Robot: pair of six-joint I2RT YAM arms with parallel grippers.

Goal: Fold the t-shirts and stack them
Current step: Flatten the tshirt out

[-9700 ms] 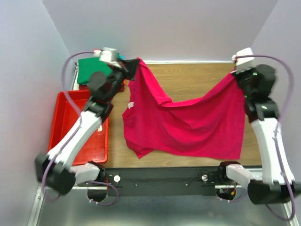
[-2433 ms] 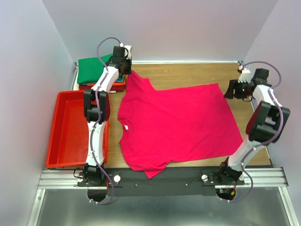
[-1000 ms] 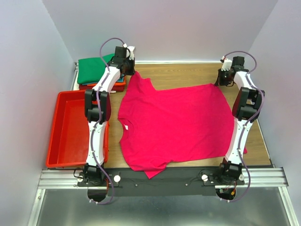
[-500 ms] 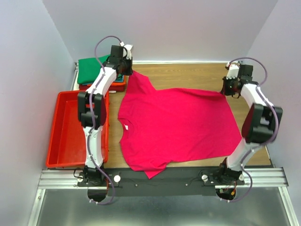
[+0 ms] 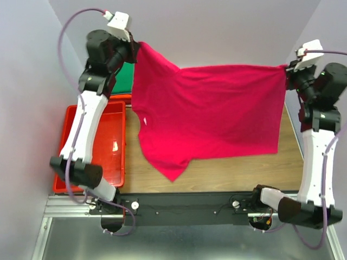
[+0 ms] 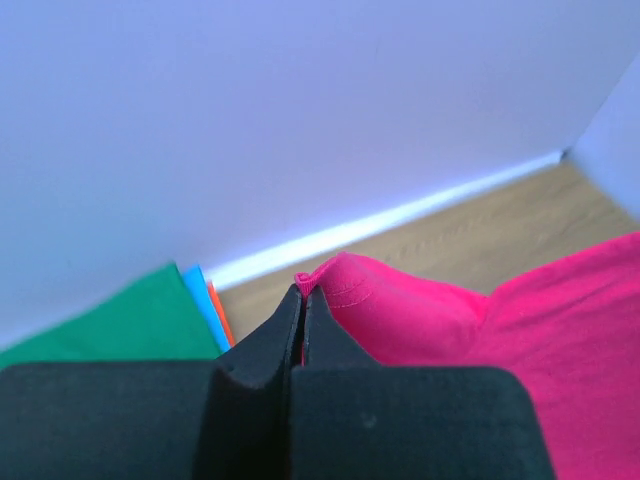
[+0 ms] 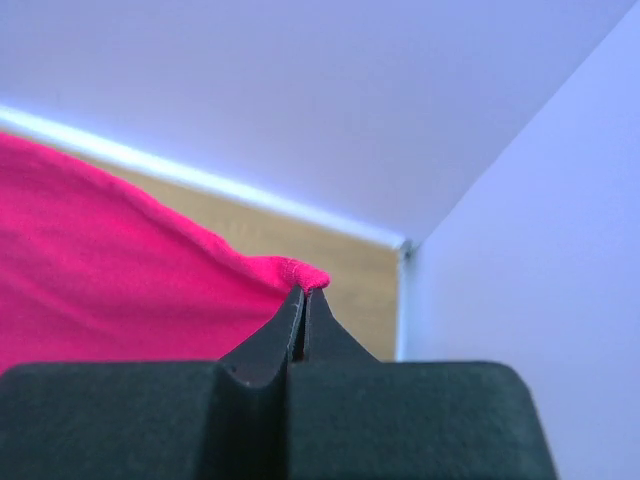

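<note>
The magenta-pink t-shirt [image 5: 209, 111] hangs in the air, stretched between both raised arms, its lower hem drooping toward the table. My left gripper [image 5: 134, 47] is shut on its upper left corner [image 6: 330, 285], and the left wrist view shows the black jaws pinched on the cloth. Over at the far right, my right gripper [image 5: 287, 69] is shut on the opposite corner [image 7: 305, 273]. Folded t-shirts in green [image 5: 126, 78], teal-blue [image 6: 200, 305] and orange [image 6: 216, 308] lie stacked at the back left, mostly hidden behind the left arm.
A red plastic tray [image 5: 100, 146] sits on the left of the wooden table [image 5: 238, 168]. White walls close in behind and on both sides. The arms' base rail [image 5: 184, 208] runs along the near edge.
Both arms have risen and swung outward, lifting the pink t-shirt off the table by its two far corners. It lay flat half a second ago and now hangs stretched.
</note>
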